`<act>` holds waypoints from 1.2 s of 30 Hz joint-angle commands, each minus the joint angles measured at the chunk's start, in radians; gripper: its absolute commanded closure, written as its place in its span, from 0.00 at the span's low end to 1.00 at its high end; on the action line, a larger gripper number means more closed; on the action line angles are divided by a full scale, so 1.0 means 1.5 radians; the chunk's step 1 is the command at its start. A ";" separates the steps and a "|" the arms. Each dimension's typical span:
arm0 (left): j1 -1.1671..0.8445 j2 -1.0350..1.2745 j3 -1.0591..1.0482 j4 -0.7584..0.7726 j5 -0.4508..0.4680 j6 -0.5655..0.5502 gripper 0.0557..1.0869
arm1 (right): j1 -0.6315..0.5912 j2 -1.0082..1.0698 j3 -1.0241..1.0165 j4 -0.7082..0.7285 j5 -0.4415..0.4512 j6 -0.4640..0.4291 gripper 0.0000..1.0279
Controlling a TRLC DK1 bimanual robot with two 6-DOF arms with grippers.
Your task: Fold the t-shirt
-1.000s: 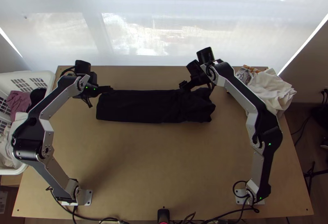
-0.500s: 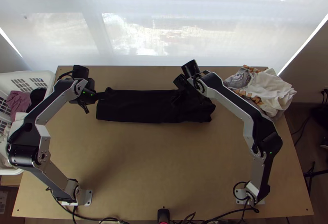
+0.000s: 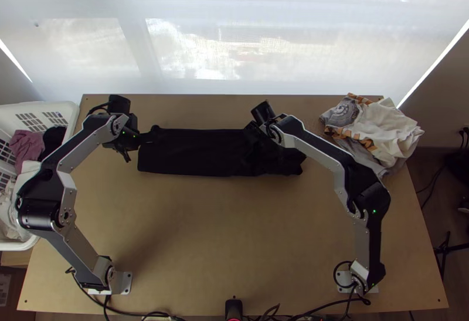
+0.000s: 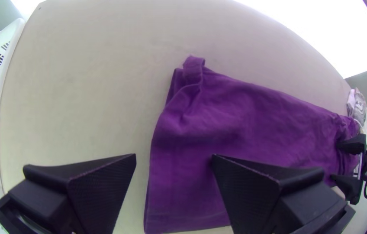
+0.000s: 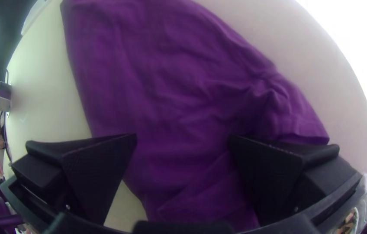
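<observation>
"Two claws are at the shirt. Which one has hold of it?"

"Neither, as far as I can see. The left claw (image 4: 173, 160) has its fingers wide apart, astride the short end of the t-shirt (image 3: 199, 152): one over cloth, the other over bare table (image 3: 234, 233). The right claw (image 5: 182, 138) is spread too, over the rumpled end. I can't tell whether its fingertips touch the cloth."

"Why does the shirt lie like that?"

"It's a long folded strip, running roughly along the table's far edge. My guess is that it gets halved next, with a claw at each end to pinch or straighten it. The end toward the table's right edge is bunched and probably wants smoothing, or the fold comes out lumpy."

"And the other clothes?"

"A pile of clothes (image 3: 387, 127) sits at the table's far right corner, and a basket (image 3: 35, 105) stands by the left edge, likely to stay out of the way."

"What does one view add to another?"

"From above, black fingers blend into dark cloth; the wrist views bring out the gaps between them. The left one also makes plain a small raised fold (image 4: 193, 71), just a bump from above. The top view gives the strip's whole outline."
</observation>
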State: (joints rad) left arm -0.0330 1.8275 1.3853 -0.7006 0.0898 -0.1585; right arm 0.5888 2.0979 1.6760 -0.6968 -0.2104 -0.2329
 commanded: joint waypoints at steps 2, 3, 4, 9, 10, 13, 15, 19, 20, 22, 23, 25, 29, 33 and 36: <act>0.001 0.042 0.026 0.018 0.000 -0.014 0.16 | -0.006 0.029 -0.003 0.012 0.000 0.004 0.04; 0.000 0.046 0.032 0.018 0.000 -0.015 0.16 | -0.006 0.029 -0.001 0.012 0.000 0.005 0.04; -0.002 0.051 0.035 0.019 0.000 -0.015 0.16 | -0.006 0.029 0.001 0.012 0.000 0.006 0.04; -0.014 0.079 0.045 0.018 0.000 -0.016 0.15 | -0.006 0.028 0.005 0.012 0.001 0.008 0.04; -0.018 0.084 0.045 0.018 0.000 -0.016 0.15 | -0.006 0.027 0.006 0.012 0.001 0.007 0.04; -0.028 0.094 0.045 0.015 0.000 -0.017 0.15 | -0.010 0.027 0.011 0.012 0.001 0.007 0.04; -0.036 0.104 0.046 0.010 0.000 -0.019 0.15 | -0.012 0.028 0.013 0.011 0.001 0.007 0.04; -0.047 0.113 0.045 -0.004 0.018 -0.021 0.30 | -0.013 0.026 0.010 0.009 0.001 0.007 0.04; -0.047 0.111 0.046 -0.003 0.031 -0.023 0.39 | -0.014 0.025 0.008 0.009 0.001 0.007 0.04; -0.045 0.105 0.052 0.001 0.044 -0.027 0.55 | -0.015 0.021 0.003 0.009 0.001 0.007 0.04; -0.045 0.103 0.058 0.000 0.054 -0.028 0.62 | -0.016 0.020 0.002 0.009 0.001 0.007 0.04; -0.045 0.093 0.070 -0.001 0.068 -0.030 0.77 | -0.017 0.018 0.000 0.009 0.001 0.007 0.04; -0.048 0.081 0.106 -0.021 0.097 -0.034 0.96 | -0.017 0.015 -0.003 0.009 0.001 0.007 0.04; -0.049 0.061 0.134 -0.037 0.125 -0.036 0.96 | -0.016 0.014 -0.006 0.008 0.001 0.007 0.04; -0.050 0.044 0.158 -0.050 0.148 -0.043 0.96 | -0.011 0.014 -0.010 0.009 0.001 0.007 0.04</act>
State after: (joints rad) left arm -0.1036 1.9392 1.5520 -0.7448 0.2489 -0.2100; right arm 0.5644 2.1216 1.6714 -0.6815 -0.2096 -0.2218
